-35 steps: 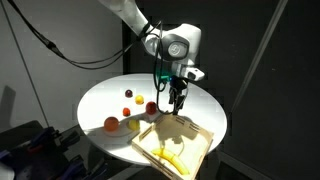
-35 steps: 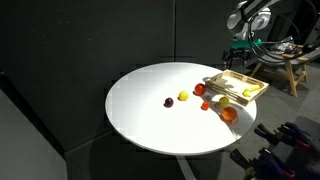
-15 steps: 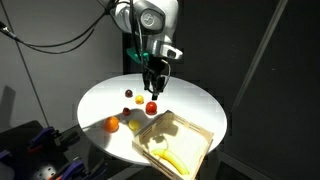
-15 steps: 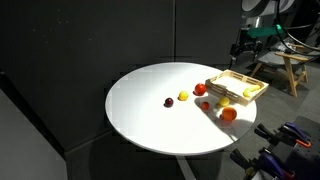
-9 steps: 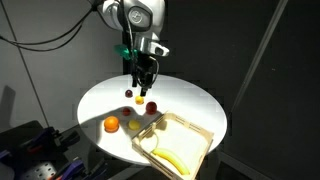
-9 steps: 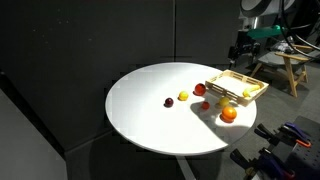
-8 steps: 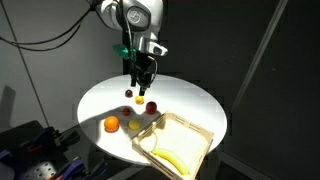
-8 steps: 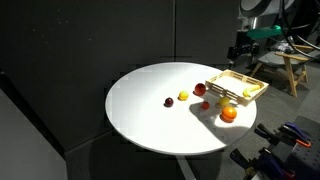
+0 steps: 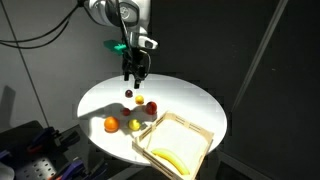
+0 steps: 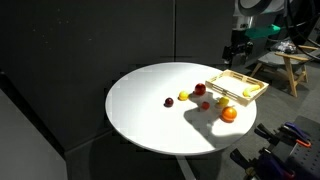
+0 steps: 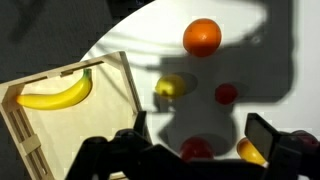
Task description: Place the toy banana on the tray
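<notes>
The toy banana (image 11: pixel 55 93) lies flat inside the light wooden tray (image 11: pixel 128 88), apart from the gripper. In an exterior view the banana (image 9: pixel 168 158) sits in the tray (image 9: pixel 190 131) at the table's near edge. The tray (image 10: pixel 225 80) also shows in the other camera's picture at the table's right side. My gripper (image 9: pixel 133 77) hangs open and empty above the far fruits, well away from the tray. In the wrist view the gripper (image 11: pixel 200 135) has its jaws wide apart above a red fruit (image 11: pixel 197 150) and a small yellow fruit (image 11: pixel 252 152).
On the round white table (image 9: pixel 100 100) lie an orange ball (image 9: pixel 110 124), a yellow-green fruit (image 9: pixel 135 125), a red fruit (image 9: pixel 151 107) and a small dark fruit (image 9: pixel 127 94). Dark curtains surround the table; a wooden stool (image 10: pixel 290 68) stands behind.
My gripper has moved away from the tray, across the table toward the far fruits, open and empty. The banana stays in the tray.
</notes>
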